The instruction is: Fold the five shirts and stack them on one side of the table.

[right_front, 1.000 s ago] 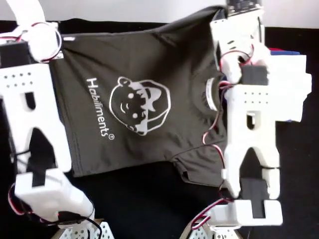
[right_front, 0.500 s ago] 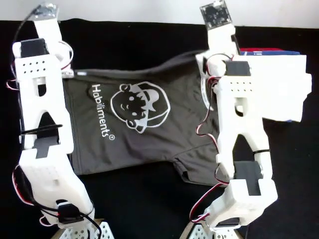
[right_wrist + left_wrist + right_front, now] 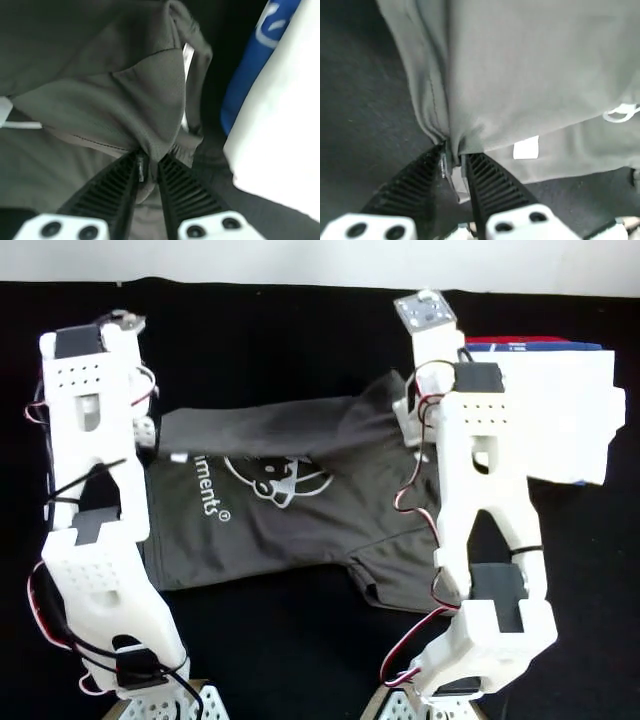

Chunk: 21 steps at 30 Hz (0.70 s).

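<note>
A dark grey shirt (image 3: 270, 520) with a white cartoon print lies on the black table, its far edge folded toward the near side over the print. My left gripper (image 3: 454, 161) is shut on the shirt's (image 3: 530, 75) far hem at the left corner, seen from above as the left gripper (image 3: 150, 435). My right gripper (image 3: 148, 165) is shut on a bunched fold of the grey shirt (image 3: 100, 100) at the collar side, seen from above as the right gripper (image 3: 412, 425). A stack of folded shirts (image 3: 560, 420), white on top with blue and red beneath, sits at the right.
The black tablecloth (image 3: 270, 330) is bare beyond the shirt. The folded stack (image 3: 280, 115) lies close beside my right gripper. Both arm bases (image 3: 400, 700) stand at the near edge.
Both grippers have pulled the shirt's far edge toward the near side, folding it over the print. The lettering and face are now partly covered.
</note>
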Tool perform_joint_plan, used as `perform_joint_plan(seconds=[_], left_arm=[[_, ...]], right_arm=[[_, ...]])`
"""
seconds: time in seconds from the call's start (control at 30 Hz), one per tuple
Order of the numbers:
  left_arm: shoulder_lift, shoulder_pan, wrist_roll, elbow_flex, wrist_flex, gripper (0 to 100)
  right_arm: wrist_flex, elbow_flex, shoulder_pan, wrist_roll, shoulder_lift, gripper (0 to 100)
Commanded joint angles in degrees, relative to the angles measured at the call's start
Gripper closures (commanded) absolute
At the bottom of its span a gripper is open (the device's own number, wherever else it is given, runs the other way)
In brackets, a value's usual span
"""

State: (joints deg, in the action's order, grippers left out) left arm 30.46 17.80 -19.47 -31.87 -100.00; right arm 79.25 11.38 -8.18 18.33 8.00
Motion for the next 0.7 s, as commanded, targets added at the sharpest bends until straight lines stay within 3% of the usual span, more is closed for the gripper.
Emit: perform_joint_plan(seconds=[0.0, 0.37, 0.67], left_arm=[[-6.20, -0.13, -0.70, 6.81, -0.97, 99], [-26.24, -0.40, -0.88, 35.74, 6.24, 99], [-30.99, -0.40, -0.88, 48.31, 10.64, 99]], right_arm=[[4.09, 2.95, 1.10, 0.35, -0.57, 99.3], [16.92, 0.84, 2.51, 0.35, -5.76, 99.3], [12.97, -22.46, 2.95, 2.29, -25.98, 99.3]])
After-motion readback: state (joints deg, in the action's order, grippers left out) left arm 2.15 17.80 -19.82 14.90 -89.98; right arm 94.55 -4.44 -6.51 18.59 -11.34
